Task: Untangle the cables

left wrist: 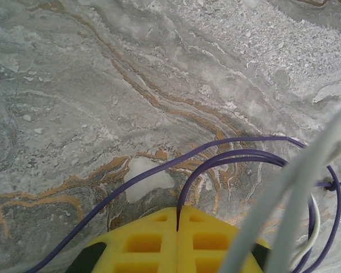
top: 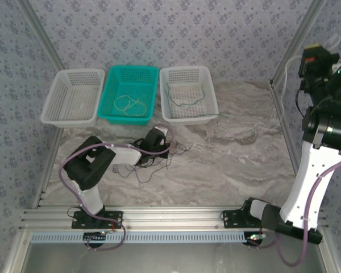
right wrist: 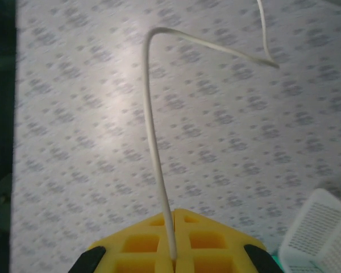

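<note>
On the left, the left gripper [left wrist: 178, 211] is pinching a purple cable [left wrist: 244, 154] low over the marble table [left wrist: 102, 85], probably anchoring the dark tangle [top: 159, 156] lying near the teal basket [top: 109, 85]. A blurred pale strand [left wrist: 295, 187] is crossing the wrist view and hiding part of the loop. To the right, the right gripper [right wrist: 173, 219] is clamping a pale cable [right wrist: 150, 114] high in the air, seemingly drawing it clear of the rest; its far end is running out of frame, so where it is joining the tangle is impossible to tell.
</note>
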